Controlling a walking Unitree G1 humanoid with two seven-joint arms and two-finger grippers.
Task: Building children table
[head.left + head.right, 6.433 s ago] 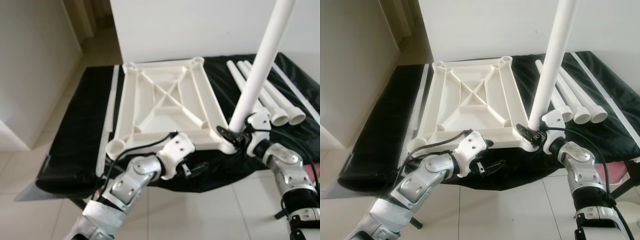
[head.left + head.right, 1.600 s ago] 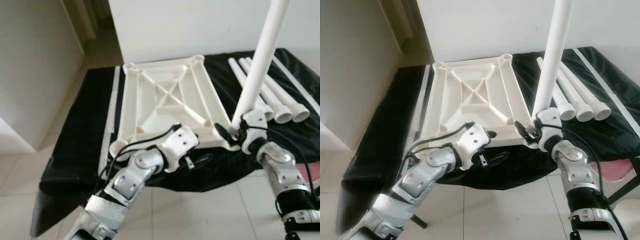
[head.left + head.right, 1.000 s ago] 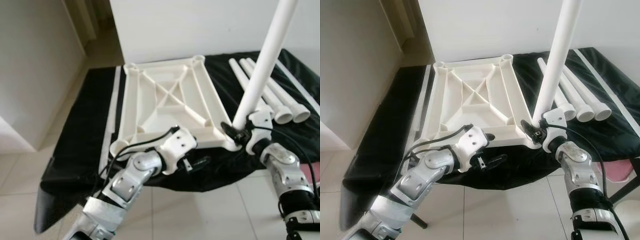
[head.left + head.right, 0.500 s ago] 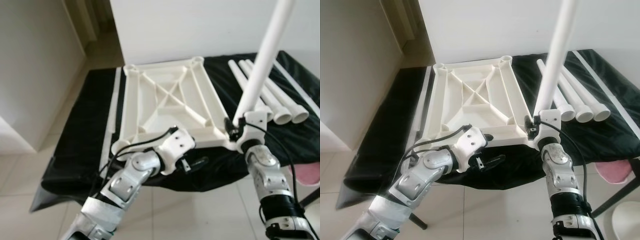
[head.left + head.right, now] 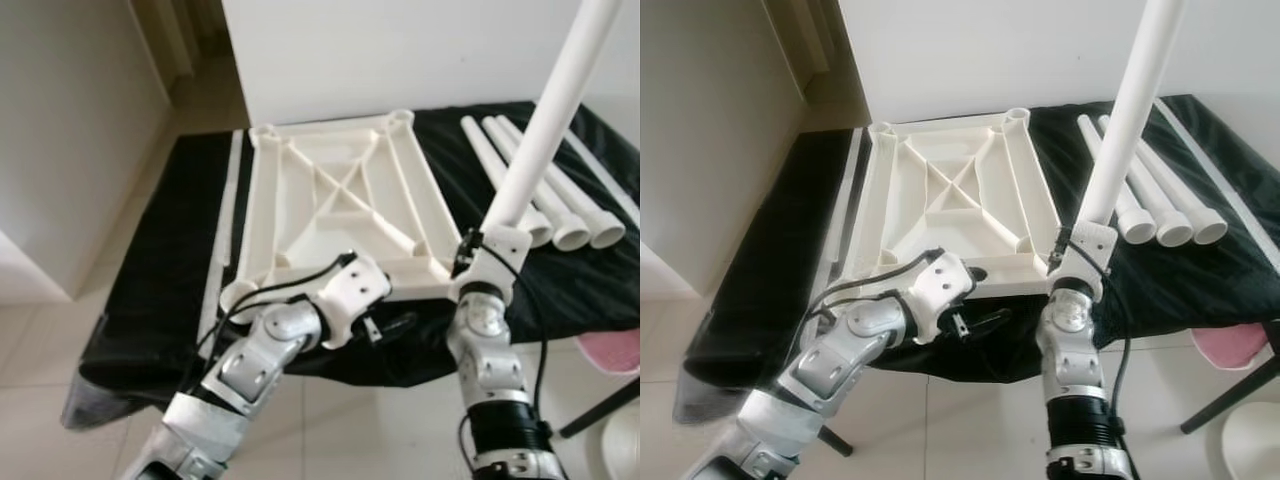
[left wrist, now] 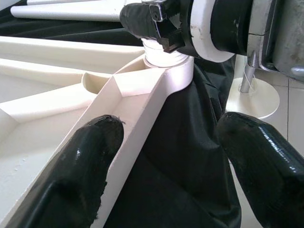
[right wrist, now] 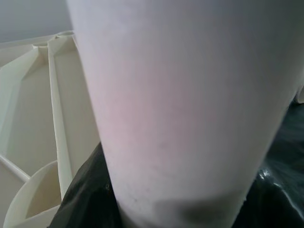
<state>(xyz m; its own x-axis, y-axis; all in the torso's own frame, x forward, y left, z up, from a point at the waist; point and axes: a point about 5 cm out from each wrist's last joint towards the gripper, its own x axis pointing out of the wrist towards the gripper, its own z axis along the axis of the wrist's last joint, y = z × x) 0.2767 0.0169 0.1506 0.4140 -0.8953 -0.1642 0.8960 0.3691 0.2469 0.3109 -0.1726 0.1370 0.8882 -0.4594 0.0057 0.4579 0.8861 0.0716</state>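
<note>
Table leg point(image 5: 545, 120) top cut off; right pincer point(image 6: 161, 26) clamps base.

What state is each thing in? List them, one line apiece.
Tabletop: upside down on the black cloth, ribs up.
Held leg: tilted, foot in the near right corner socket.
Spare legs: three, lying side by side on the cloth.
Left end effector: open, straddling the tabletop's rim.
Right end effector: shut on the held leg.
</note>
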